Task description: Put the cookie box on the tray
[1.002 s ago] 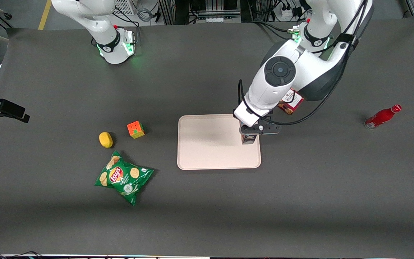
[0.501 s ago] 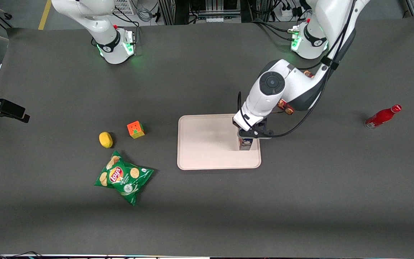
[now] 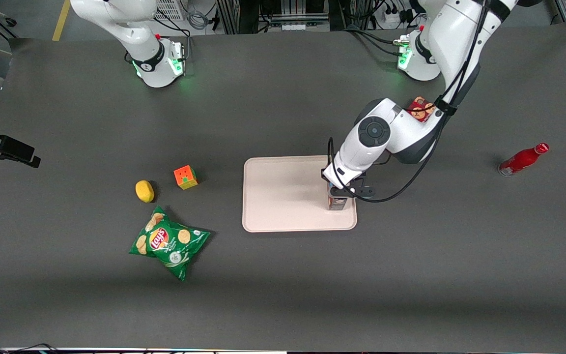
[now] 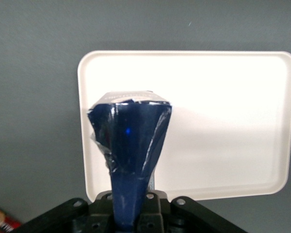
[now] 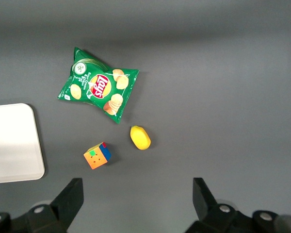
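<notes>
**Cookie box lowered onto the tray's edge**

Compared with a second ago, the left arm has dropped lower and the red box [image 3: 421, 108] it hid now shows at upper right of the front view. The gripper [image 3: 338, 195] stands over the tray [image 3: 283, 196], near its edge toward the working arm's end, fingers clamped on the upright cookie box [image 3: 337, 202]; the wrist view shows the navy carton [image 4: 131, 150] crumpled in the grip. A dark grey mat covers the table [image 3: 283, 295]. At centre left lie a chips bag [image 3: 169, 243], lemon [image 3: 144, 191] and puzzle cube [image 3: 185, 177]; a red bottle [image 3: 523, 159] lies at right. Cables and equipment racks line the top edge.
</notes>
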